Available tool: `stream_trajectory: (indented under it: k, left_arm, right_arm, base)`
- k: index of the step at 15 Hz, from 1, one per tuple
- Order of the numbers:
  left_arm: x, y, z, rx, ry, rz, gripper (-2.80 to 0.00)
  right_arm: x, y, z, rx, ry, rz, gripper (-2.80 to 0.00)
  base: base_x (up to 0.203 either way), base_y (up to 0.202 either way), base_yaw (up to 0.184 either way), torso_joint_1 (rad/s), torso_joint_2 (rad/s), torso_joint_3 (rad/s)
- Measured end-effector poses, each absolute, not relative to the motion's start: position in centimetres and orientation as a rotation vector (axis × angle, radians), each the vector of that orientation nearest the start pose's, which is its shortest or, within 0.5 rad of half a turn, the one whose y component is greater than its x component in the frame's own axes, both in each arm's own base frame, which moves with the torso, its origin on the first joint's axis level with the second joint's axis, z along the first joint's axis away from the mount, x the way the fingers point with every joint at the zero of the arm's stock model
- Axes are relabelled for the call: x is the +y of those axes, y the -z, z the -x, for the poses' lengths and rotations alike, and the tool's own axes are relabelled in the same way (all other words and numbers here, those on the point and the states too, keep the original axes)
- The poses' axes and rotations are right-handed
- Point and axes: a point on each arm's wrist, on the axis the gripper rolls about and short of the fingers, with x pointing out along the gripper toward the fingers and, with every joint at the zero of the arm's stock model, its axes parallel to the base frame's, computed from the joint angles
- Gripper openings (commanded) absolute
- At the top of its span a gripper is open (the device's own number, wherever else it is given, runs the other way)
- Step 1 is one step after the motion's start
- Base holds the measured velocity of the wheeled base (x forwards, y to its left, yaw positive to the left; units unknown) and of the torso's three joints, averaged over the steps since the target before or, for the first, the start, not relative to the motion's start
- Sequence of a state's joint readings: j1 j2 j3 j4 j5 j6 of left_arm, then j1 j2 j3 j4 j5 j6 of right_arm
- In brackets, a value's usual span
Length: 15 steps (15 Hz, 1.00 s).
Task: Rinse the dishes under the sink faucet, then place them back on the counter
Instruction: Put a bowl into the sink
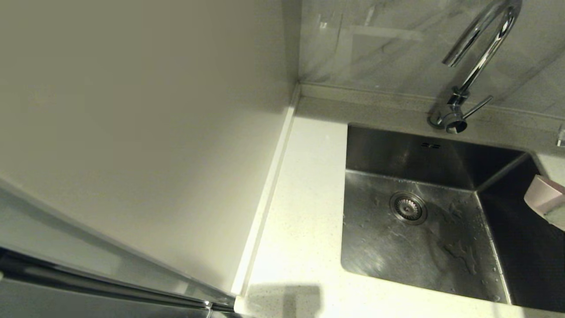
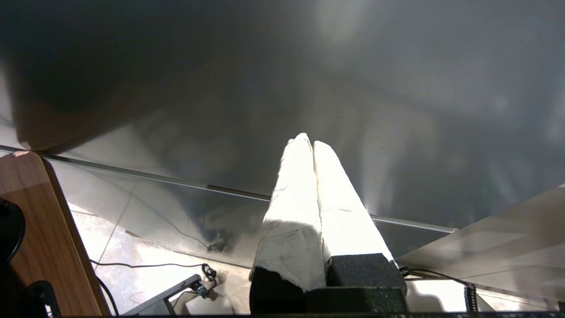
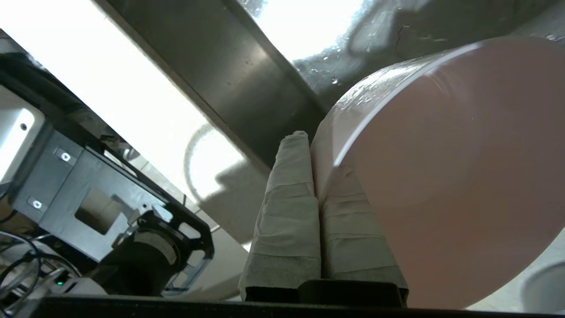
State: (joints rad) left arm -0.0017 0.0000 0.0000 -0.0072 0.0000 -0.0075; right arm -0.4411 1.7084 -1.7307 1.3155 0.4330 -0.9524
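We hold a pale pink bowl (image 3: 441,176) by its rim in our right gripper (image 3: 314,145), the two wrapped fingers (image 3: 287,212) pinched tight on the wall of the dish, at the right edge of the sink (image 1: 441,247). In the head view only a sliver of the bowl (image 1: 545,196) shows at the far right, tilted on edge above the basin's right wall. Droplets bead on the bowl's rim and water pools on the sink floor around the drain strainer (image 1: 408,207), so we judge the rinse is either done or about to be; no water runs from the faucet (image 1: 481,48) at this moment. Our left gripper (image 2: 309,145) is parked away from the sink, fingers pressed together on nothing.

If the rinse is over, the next move calls for lifting the bowl clear of the steel rim and carrying it to the counter (image 1: 304,212). The speckled strip left of the sink is open and wide enough for a dish, bounded on its left by the off-white side panel (image 1: 154,132). The gooseneck spout hangs over the far side of the basin, leaving the middle free for a crossing. The other two dishes are not in view.
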Motion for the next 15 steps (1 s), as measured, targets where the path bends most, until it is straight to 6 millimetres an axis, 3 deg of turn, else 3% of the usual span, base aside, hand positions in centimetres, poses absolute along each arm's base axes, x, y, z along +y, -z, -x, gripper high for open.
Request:
stream_trajectory:
  k: [3, 8, 11, 15]
  left_arm:
    - [0.0, -7.6, 2.3, -0.007, 0.002, 0.007, -2.80]
    - [0.0, -7.6, 2.3, -0.007, 0.002, 0.007, -2.80]
    - [0.0, -7.6, 2.3, -0.007, 0.002, 0.007, -2.80]
    - [0.0, -7.6, 2.3, -0.007, 0.002, 0.007, -2.80]
  right_arm:
    - [-9.8, -25.0, -22.9, 1.018, -0.517, 0.296, -2.80]
    - [-9.6, -16.7, -24.9, 0.830, -0.480, 0.426, -2.80]
    - [-9.1, -14.6, -27.9, 0.668, -0.472, 0.537, -2.80]
    - [-8.5, -12.1, -33.2, 0.499, -0.450, 0.664, -2.80]
  base:
    - [0.000, 0.000, 0.000, 0.000, 0.00, 0.000]
    - [0.000, 0.000, 0.000, 0.000, 0.00, 0.000]
    - [0.000, 0.000, 0.000, 0.000, 0.00, 0.000]
    - [0.000, 0.000, 0.000, 0.000, 0.00, 0.000]
